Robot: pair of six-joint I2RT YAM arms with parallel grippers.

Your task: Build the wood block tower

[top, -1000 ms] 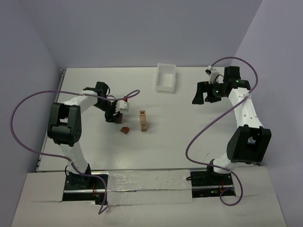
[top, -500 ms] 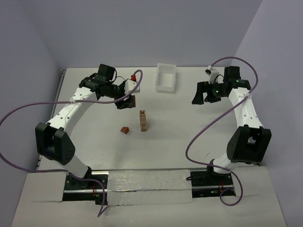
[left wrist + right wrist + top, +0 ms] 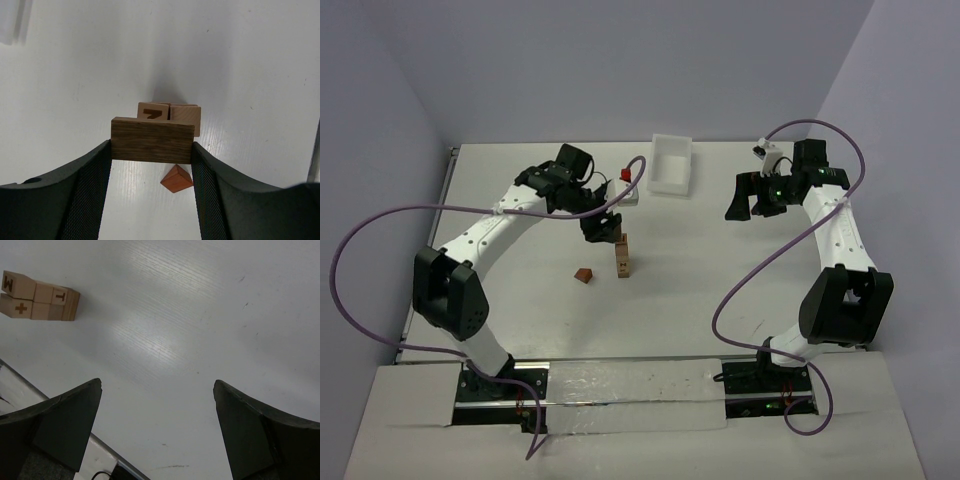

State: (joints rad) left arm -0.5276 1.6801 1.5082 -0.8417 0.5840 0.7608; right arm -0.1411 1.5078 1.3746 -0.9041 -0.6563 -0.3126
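The left end effector point(image 3: 603, 229) reaches out over the middle of the worktop point(image 3: 720, 290), pinching a dark wooden block point(image 3: 605, 228) crosswise between its two fingers point(image 3: 87, 187). In the left wrist view the block point(image 3: 152, 140) fills the gap between the finger pads, its long grain face towards the camera and both ends pressed against the mesh-textured pads.

The wood block tower point(image 3: 623, 256) stands upright near the centre of the worktop as two narrow columns of light tan pieces side by side. The held block sits just beside the tower's top, on its far-left side. From the wrist view it overlaps the tower's upper blocks point(image 3: 169, 116), one of which carries a dark printed mark, but whether it touches them is hard to tell.

A small reddish-brown piece point(image 3: 583, 274) lies on the worktop near the tower's foot, apart from it on the left; it shows below the held block in the wrist view point(image 3: 176, 179).

The right end effector point(image 3: 750, 198) hangs above the right side of the worktop, well apart from the tower, its fingers spread wide with only bare surface between them. Its camera catches the tower point(image 3: 37, 296) at the upper left, lettered faces showing.

A white tray point(image 3: 670, 165) sits at the far edge of the worktop.
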